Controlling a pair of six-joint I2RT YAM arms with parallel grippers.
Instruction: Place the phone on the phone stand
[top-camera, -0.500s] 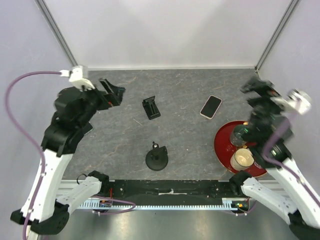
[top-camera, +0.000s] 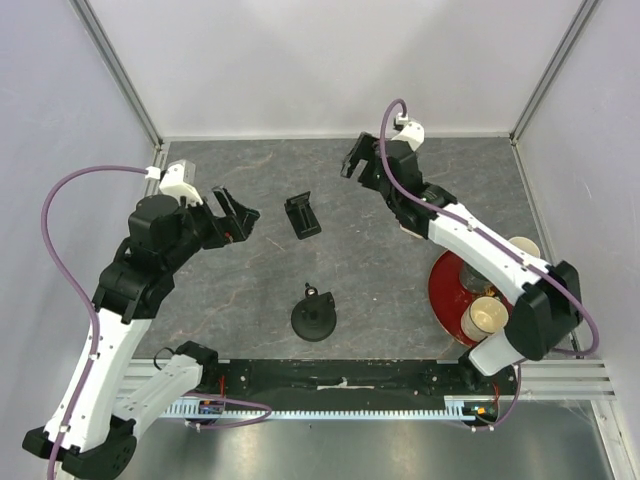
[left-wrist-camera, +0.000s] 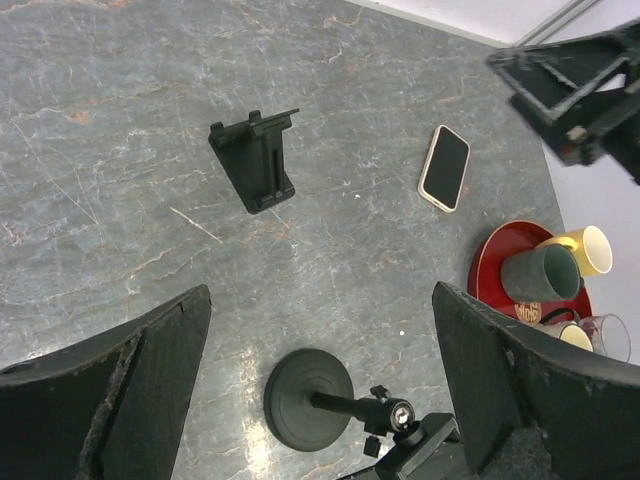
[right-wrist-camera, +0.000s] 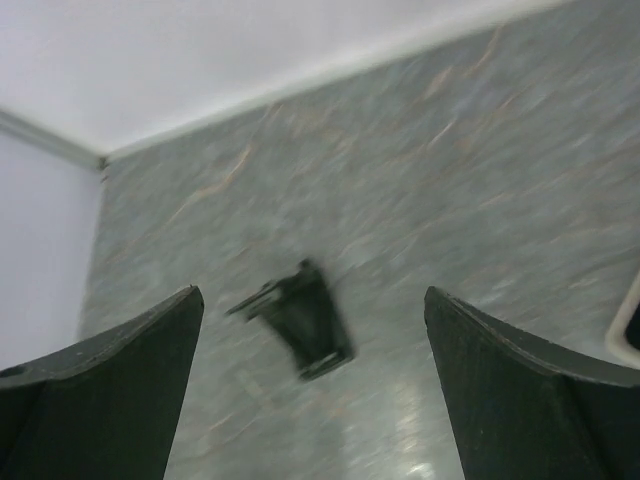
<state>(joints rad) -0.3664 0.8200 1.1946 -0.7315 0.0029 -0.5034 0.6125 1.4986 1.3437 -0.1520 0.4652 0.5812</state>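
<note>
The phone (left-wrist-camera: 445, 167), black screen with a pale rim, lies flat on the grey table; in the top view my right arm covers it. The black phone stand (top-camera: 303, 216) rests left of it, also in the left wrist view (left-wrist-camera: 256, 160) and blurred in the right wrist view (right-wrist-camera: 305, 320). My right gripper (top-camera: 358, 166) hangs open above the table's far middle, between stand and phone, nothing in its jaws (right-wrist-camera: 312, 298). My left gripper (top-camera: 240, 214) is open and empty, left of the stand (left-wrist-camera: 320, 292).
A black round-based mount (top-camera: 313, 318) stands near the front middle (left-wrist-camera: 308, 397). A red tray (top-camera: 445, 290) at the right holds a dark cup (left-wrist-camera: 540, 272), a yellow cup (left-wrist-camera: 585, 245) and a glass. Walls close in the back and both sides.
My right arm has swung from over the red tray to the far middle, now covering the phone in the top view. My left gripper shifted slightly right.
</note>
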